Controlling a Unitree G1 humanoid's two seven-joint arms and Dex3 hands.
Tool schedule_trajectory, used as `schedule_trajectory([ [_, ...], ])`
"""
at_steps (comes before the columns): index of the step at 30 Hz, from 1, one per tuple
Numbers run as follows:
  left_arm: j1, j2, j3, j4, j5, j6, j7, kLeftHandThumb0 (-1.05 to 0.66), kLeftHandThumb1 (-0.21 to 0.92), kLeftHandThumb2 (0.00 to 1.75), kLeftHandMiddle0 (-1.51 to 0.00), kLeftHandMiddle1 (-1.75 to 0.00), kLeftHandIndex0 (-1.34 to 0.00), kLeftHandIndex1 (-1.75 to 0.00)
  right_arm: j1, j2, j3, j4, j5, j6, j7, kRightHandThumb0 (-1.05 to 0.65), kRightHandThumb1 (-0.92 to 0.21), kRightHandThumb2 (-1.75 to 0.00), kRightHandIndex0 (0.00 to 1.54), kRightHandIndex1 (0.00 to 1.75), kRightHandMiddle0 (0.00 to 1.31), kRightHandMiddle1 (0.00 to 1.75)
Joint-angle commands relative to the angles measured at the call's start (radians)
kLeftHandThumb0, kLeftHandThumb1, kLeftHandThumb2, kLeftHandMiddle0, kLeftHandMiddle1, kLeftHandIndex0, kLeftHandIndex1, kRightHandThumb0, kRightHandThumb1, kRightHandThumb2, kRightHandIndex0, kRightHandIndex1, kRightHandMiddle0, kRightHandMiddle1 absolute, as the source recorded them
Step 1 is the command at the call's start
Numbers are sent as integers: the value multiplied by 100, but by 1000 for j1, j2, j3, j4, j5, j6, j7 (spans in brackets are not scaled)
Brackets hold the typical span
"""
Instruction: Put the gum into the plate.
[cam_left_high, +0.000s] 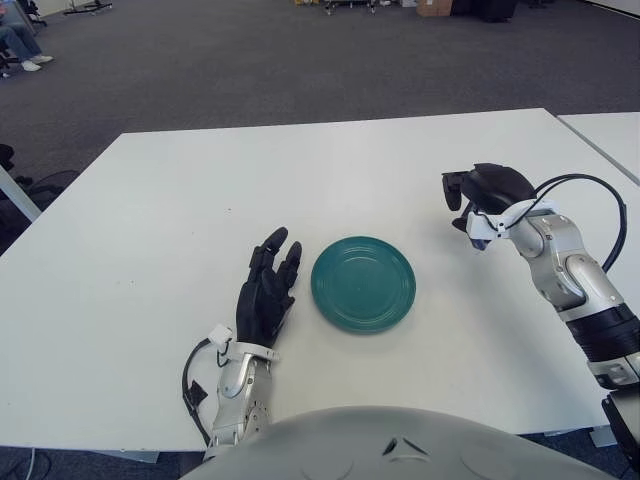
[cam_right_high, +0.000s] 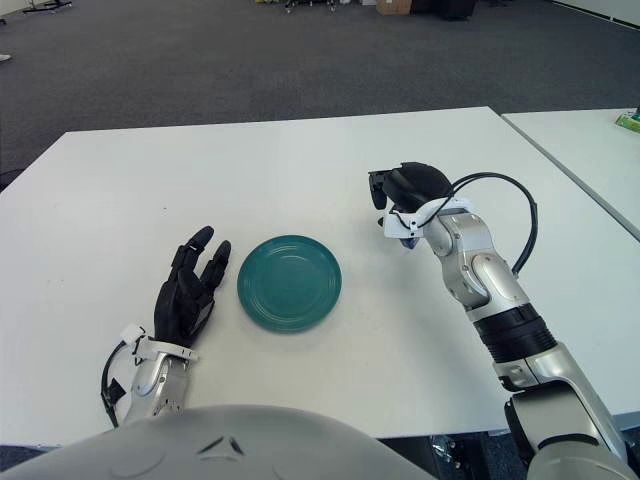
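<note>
I have the right hand curled downward over the worktop, well right of the teal plate. A bluish bit peeks beneath it, probably the gum; whether it's clamped I cannot tell. My left hand shows fingers apart, just left of the plate.

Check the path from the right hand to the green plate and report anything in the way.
Nothing visible blocks it. The right hand is curled, up and to the right of the green plate, with only bare white table between them. The gum itself can't be made out. The left hand shows left of the plate.
</note>
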Motion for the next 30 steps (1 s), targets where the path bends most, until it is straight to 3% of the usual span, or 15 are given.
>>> schedule_trajectory([
  [1,-4,-53,12,55,-1,21,8,-90,92,92,-30,0,0,-74,-16,8,-12,-25,-13,-11,0,-47,-34,-128,93,175,59,175],
  [6,-1,-57,11,52,2,24,17,-90,92,91,-30,0,0,-75,-26,34,-2,-51,-27,-7,-3,-48,-32,-131,98,175,61,175],
  [14,-5,-62,10,59,-8,16,4,-88,92,91,-29,0,0,-73,-48,56,12,-91,-72,13,50,-47,-35,-128,92,175,59,175],
  [22,-29,-61,14,103,8,-61,-32,-89,92,91,-29,0,0,-72,-80,90,27,-168,-91,29,129,-48,-33,-130,93,175,60,175],
  [30,-26,-57,14,94,2,-14,-12,-89,92,89,-28,0,0,-72,-107,119,47,-213,-117,43,207,-47,-35,-128,89,175,59,175],
])
